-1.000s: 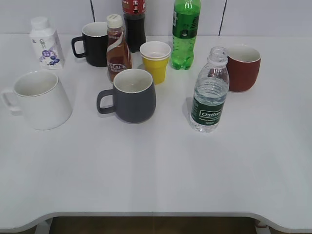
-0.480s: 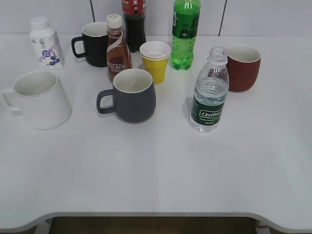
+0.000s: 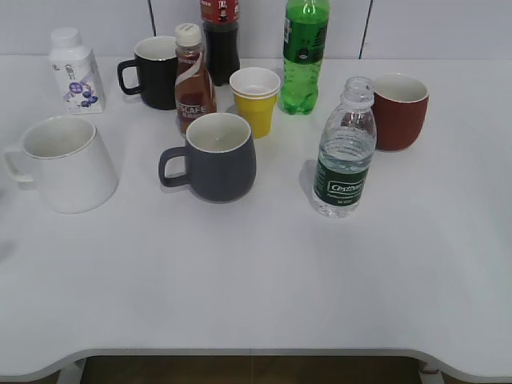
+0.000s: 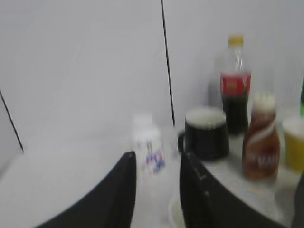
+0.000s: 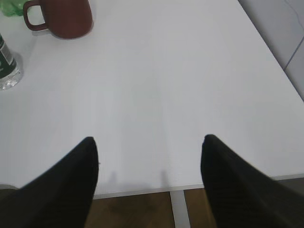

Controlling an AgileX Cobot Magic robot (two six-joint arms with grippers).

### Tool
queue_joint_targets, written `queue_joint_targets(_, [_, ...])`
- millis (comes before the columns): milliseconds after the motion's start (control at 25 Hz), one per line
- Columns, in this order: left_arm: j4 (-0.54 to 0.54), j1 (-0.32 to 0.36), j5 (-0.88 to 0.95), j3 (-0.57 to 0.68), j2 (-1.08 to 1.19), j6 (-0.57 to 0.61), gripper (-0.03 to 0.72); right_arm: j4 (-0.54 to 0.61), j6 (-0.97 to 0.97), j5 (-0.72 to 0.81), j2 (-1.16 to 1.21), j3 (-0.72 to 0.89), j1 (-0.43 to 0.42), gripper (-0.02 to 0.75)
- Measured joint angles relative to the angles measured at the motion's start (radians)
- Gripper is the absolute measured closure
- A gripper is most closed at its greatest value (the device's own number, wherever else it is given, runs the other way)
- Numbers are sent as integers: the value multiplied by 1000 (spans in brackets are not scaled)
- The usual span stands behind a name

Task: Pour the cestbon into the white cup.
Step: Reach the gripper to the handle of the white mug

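The cestbon point(image 3: 344, 152), a clear ribbed bottle with a dark green label and no cap, stands upright right of centre. Its base also shows at the left edge of the right wrist view point(image 5: 6, 66). The white cup point(image 3: 68, 164) stands at the left with its handle pointing left. Neither gripper shows in the exterior view. My left gripper point(image 4: 156, 159) is open and empty, in a blurred view facing the back row. My right gripper point(image 5: 148, 142) is wide open and empty over the table's front right edge, well apart from the cestbon.
A dark grey mug point(image 3: 216, 156) stands mid-table. Behind it are a brown Nescafe bottle point(image 3: 194, 80), a yellow paper cup point(image 3: 256, 100), a black mug point(image 3: 156, 72), a cola bottle point(image 3: 220, 36) and a green soda bottle point(image 3: 304, 56). A red mug point(image 3: 398, 110) and a milk bottle point(image 3: 74, 72) stand at the sides.
Nothing on the table has moved. A faint shadow now shows at the table's left edge.
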Motion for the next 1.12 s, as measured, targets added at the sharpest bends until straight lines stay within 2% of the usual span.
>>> queue_joint_targets(160, [3,43,-118,38,299,0,448,2,0,1,0,0,0,235])
queue_joint_targets(440, [-2,138,-437,119,607,0,448,7,1,0,0,0,0,235])
queue_joint_targets(520, [-2,144,-526,123,701,0,435,7,2,0,0,0,0,235])
queue_joint_targets(760, [-2,147,-815,123,934,41,330,8,3,0,0,0,0,235])
queue_joint_targets(1000, [-14,147,-947,121,1054,54,326,8,3,0,0,0,0,235])
queue_joint_targets(1120, [-23,147,-951,105,1075,56,337,8,3,1,0,0,0,235])
